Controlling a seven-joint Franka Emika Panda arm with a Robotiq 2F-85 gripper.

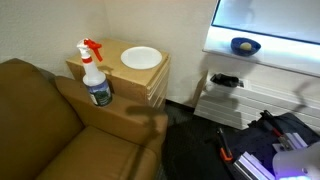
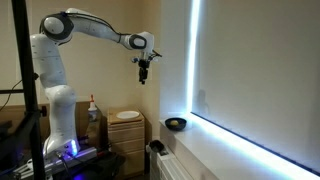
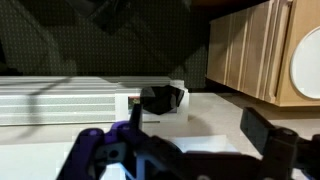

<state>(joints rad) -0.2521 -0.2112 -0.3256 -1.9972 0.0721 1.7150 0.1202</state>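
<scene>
Black object (image 3: 162, 98), maybe a clip, lies untouched on the radiator (image 3: 60, 100), twelve o'clock of the gripper (image 3: 175, 138), which hangs open, empty.

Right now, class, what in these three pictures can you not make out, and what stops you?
Spray bottle label: too small to read in an exterior view.
Black thing on the radiator: blurred in the wrist view, so its kind is unclear.
Plate: cut off by the wrist view's right edge.
Bowl: too small in an exterior view to name the yellow thing inside.
Tool: too small in an exterior view for finger detail.
</scene>
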